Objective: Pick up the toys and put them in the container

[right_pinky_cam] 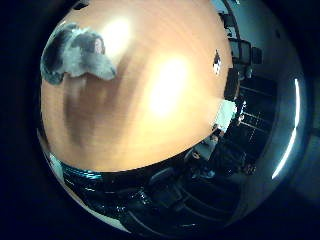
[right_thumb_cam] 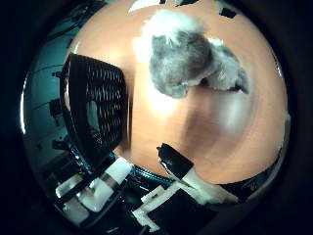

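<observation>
Orange tabletop (right_pinky_cam: pixel 150 125) bears grey plush toy (right_thumb_cam: pixel 188 61) beside black mesh container (right_thumb_cam: pixel 95 107).

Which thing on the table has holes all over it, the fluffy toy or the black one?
The black mesh container. The grey and white plush toy beside it is furry.

the soft toy (right_thumb_cam: pixel 188 63) is grey and white and fluffy, with a darker grey middle and white fur at its edges. the bench (right_pinky_cam: pixel 150 125) is orange-brown with pale shiny spots of light on it. the container (right_thumb_cam: pixel 95 110) is black, and its walls have a net pattern of little holes. the hand (right_thumb_cam: pixel 181 188) is white and black; one of its fingers (right_thumb_cam: pixel 173 159) has a black tip on a white part.
</observation>
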